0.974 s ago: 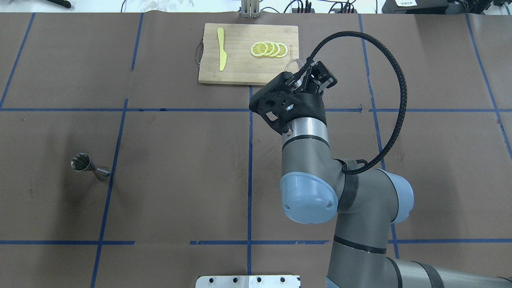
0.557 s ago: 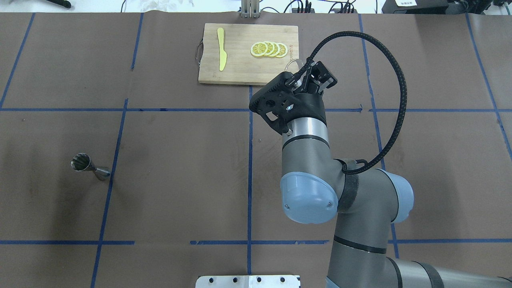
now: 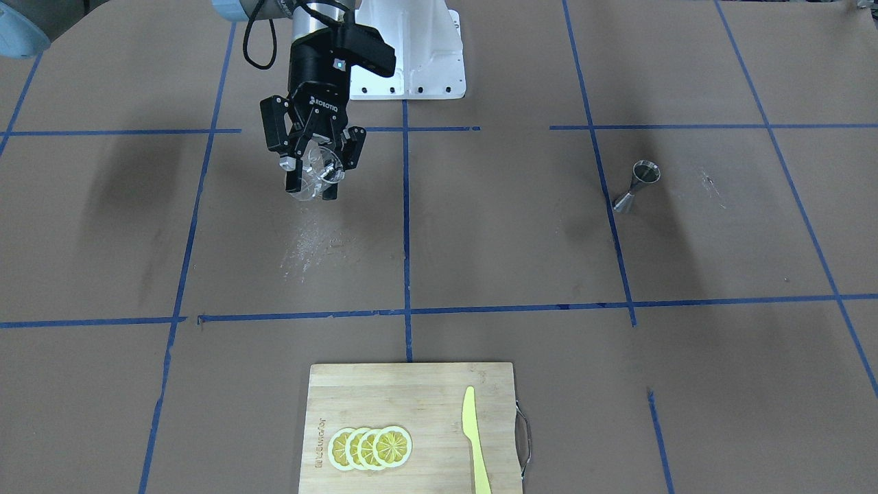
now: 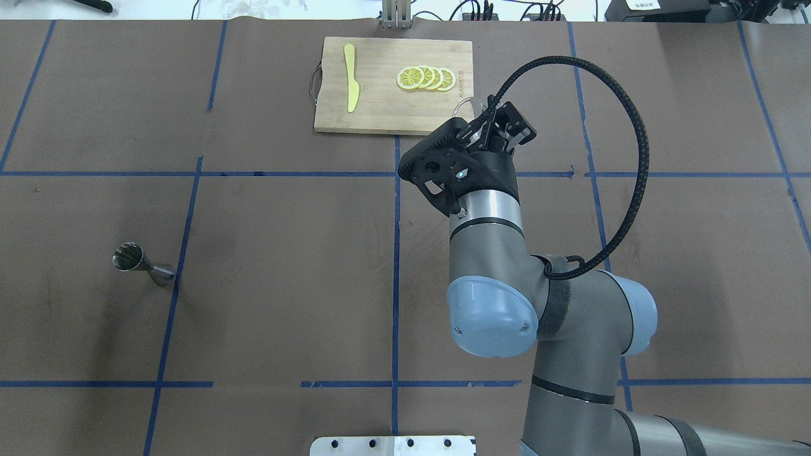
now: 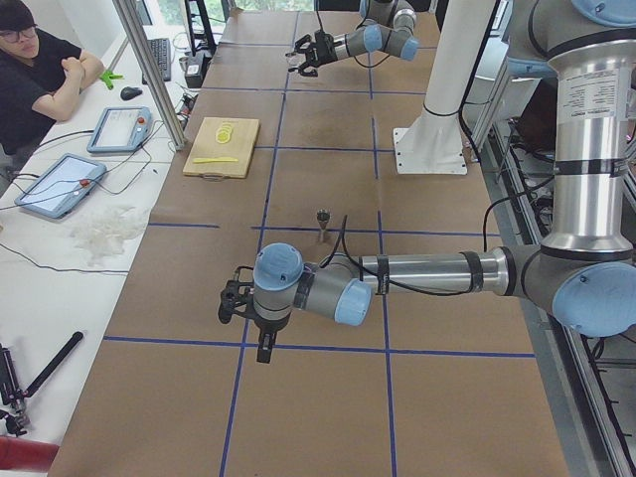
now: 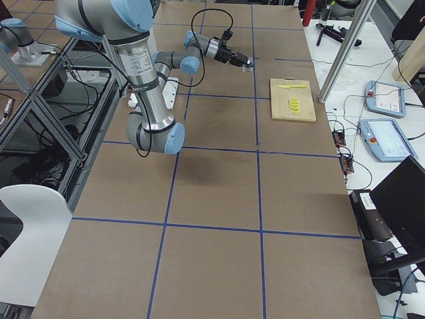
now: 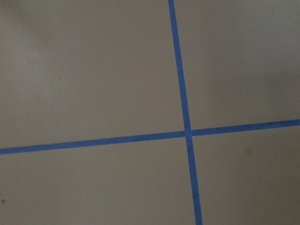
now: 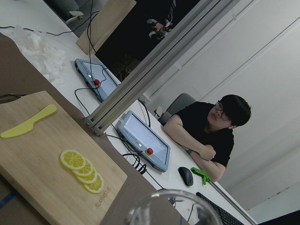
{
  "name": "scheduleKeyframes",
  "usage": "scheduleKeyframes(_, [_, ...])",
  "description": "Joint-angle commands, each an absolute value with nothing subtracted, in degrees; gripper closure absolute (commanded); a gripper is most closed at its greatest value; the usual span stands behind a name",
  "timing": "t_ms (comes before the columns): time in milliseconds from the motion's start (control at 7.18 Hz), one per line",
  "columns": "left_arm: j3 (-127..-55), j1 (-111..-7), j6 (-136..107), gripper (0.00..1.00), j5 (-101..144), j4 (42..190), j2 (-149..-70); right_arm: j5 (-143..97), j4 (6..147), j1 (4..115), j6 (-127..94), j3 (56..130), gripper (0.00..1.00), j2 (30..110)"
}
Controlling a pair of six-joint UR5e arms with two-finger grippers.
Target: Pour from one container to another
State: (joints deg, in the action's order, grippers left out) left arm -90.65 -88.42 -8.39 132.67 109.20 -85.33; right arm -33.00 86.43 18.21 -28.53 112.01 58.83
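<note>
The small clear cup (image 3: 317,173) hangs above the table with my right gripper (image 3: 313,180) shut on it. From overhead only the cup's rim (image 4: 467,104) shows, past the right gripper (image 4: 493,124), near the board's corner. The rim (image 8: 172,209) also fills the bottom of the right wrist view. The steel hourglass jigger (image 4: 143,266) (image 3: 637,184) stands alone far off on my left side of the table. My left gripper (image 5: 229,300) shows only in the exterior left view, low over the table, and I cannot tell its state. The left wrist view holds only brown paper and blue tape.
A bamboo cutting board (image 4: 380,111) (image 3: 411,394) with lemon slices (image 4: 426,78) and a yellow knife (image 4: 350,77) lies at the far edge. A whitish smear (image 3: 309,247) marks the paper below the cup. An operator (image 8: 211,136) sits beyond the table with tablets.
My right arm has shifted slightly and its wrist has tilted a little, the cup still held. The jigger and board have not moved.
</note>
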Motion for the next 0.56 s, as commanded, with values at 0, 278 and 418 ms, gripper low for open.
scheduleKeyframes(0, [-92.01,-88.68,-8.26,0.00,133.42,107.67,-84.12,-33.05,80.71,17.84,-29.71,111.89,1.00,62.82])
scheduleKeyframes(278, [-92.55,-88.42,-8.44,0.00,133.42,107.31,-84.46,-32.96,74.39,17.40,-30.23,111.54,1.00,66.86])
scheduleKeyframes(418, [-92.55,-88.42,-8.44,0.00,133.42,107.40,-84.72,-32.96,70.61,17.05,-31.28,111.27,1.00,69.23])
